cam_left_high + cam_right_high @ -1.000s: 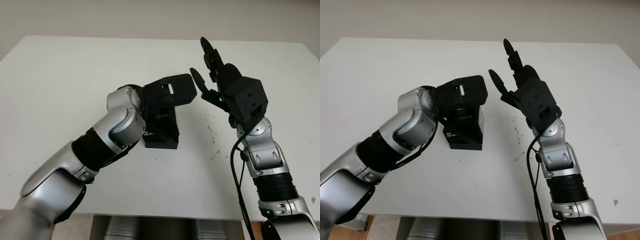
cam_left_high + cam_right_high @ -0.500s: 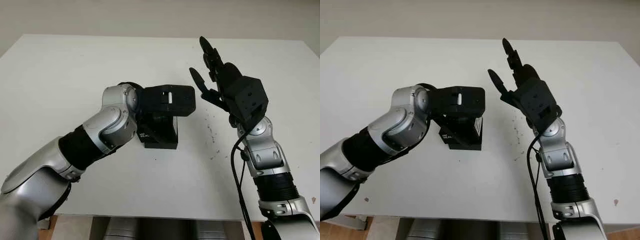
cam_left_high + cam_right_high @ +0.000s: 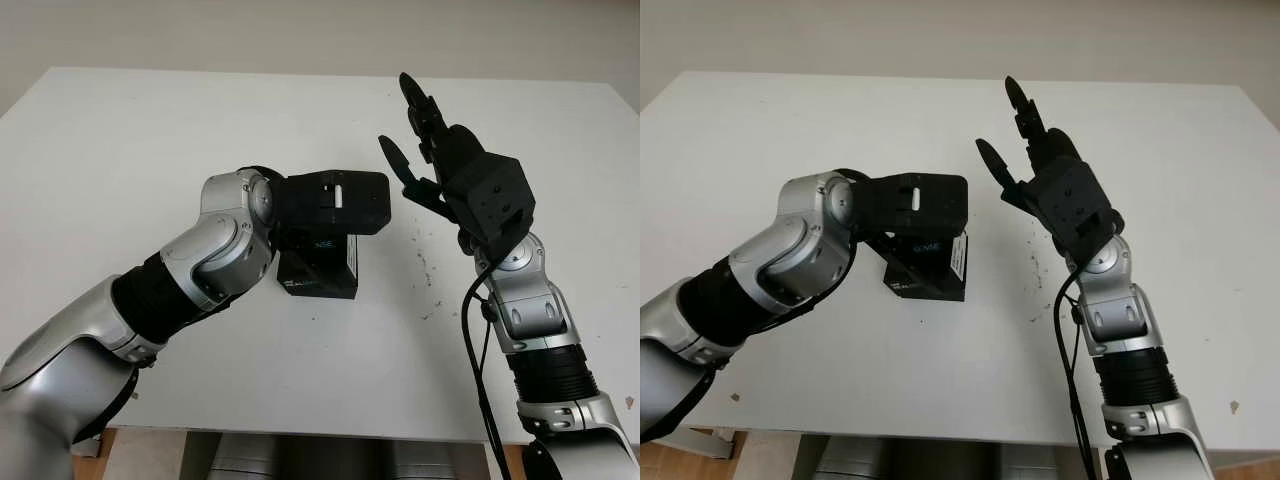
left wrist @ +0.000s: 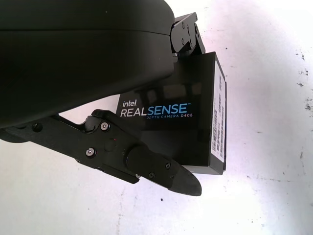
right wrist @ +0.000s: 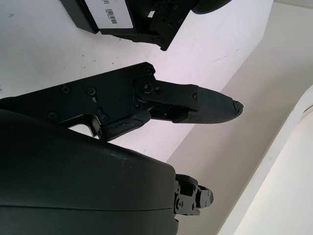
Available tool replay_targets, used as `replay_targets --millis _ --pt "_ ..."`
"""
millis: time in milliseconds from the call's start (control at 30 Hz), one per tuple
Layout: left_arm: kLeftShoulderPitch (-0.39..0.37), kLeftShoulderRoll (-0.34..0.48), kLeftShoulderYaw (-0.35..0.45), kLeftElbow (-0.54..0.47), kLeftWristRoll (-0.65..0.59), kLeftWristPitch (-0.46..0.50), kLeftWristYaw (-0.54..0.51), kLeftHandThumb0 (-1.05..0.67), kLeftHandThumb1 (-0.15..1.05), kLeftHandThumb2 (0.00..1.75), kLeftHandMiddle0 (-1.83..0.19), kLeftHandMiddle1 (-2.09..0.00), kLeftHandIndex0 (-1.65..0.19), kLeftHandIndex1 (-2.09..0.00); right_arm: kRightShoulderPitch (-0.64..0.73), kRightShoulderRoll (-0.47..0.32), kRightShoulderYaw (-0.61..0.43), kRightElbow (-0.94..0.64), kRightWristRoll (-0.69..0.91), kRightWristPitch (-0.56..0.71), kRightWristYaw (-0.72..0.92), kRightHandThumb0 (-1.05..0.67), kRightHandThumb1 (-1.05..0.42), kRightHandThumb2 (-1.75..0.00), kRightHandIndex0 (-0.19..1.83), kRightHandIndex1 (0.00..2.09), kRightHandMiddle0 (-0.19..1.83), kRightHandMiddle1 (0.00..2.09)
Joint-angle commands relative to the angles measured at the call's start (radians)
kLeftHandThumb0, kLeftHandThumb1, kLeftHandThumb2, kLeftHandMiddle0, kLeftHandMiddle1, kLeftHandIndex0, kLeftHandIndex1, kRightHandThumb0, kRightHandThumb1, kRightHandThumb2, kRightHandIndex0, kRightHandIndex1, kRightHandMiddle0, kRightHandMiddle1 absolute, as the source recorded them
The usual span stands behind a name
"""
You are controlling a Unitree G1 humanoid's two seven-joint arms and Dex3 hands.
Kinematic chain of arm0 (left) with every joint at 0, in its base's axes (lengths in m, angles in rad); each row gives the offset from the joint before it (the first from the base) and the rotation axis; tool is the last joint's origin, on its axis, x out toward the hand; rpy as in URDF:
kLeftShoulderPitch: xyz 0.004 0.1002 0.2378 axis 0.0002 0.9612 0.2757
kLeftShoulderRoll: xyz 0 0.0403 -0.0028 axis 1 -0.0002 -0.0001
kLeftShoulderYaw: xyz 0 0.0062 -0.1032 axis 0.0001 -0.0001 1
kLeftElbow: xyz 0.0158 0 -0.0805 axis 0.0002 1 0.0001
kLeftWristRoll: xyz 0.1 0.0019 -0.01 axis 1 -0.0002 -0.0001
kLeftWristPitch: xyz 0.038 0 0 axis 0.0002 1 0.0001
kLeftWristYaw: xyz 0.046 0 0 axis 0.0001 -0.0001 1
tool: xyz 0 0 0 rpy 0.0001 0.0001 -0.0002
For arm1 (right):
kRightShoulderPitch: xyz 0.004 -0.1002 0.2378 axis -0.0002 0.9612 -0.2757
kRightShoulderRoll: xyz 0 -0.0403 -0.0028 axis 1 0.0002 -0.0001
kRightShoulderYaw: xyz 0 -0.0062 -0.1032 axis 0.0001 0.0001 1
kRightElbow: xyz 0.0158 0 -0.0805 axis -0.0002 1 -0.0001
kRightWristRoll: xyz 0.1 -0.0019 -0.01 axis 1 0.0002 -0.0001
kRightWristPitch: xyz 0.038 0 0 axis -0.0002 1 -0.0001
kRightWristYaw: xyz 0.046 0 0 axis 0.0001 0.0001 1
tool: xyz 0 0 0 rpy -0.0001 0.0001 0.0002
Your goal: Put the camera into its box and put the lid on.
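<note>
The white table (image 3: 120, 160) takes up most of the scene, with the black RealSense camera box (image 3: 322, 270) sitting closed near its middle. The left hand (image 3: 335, 202) is right over the box, fingers (image 4: 146, 164) curled around its sides, clamped on it. The right hand (image 3: 425, 150) hangs in the air just beside the box, holding nothing, fingers spread apart.

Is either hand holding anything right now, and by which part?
The left hand grips the black box across its top; the right hand, raised beside it, is open.
</note>
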Motion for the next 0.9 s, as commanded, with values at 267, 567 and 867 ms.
replay_targets --millis 267,567,867 --pt "0.03 -0.08 -0.049 -0.084 -0.07 0.001 -0.065 -0.56 1.05 0.11 0.19 -1.11 0.19 -1.25 -0.015 0.0 -0.003 -0.008 0.002 -0.009 -0.002 -0.73 -1.05 -0.56 -0.01 0.05 -0.02 0.16" --pt "0.015 -0.097 -0.022 -0.075 -0.1 0.008 -0.043 -0.54 1.05 0.12 0.19 -1.16 0.19 -1.48 -0.014 0.004 -0.004 -0.003 0.001 -0.012 -0.009 -0.74 -1.05 -0.55 0.0 0.06 -0.02 0.17" --pt "0.047 -0.087 -0.012 -0.094 -0.022 -0.157 0.099 -0.52 1.05 0.15 0.19 -0.32 0.19 -0.07 -0.017 0.001 -0.007 0.014 0.007 -0.028 -0.005 -0.74 -1.05 -0.55 0.0 0.06 -0.01 0.18"
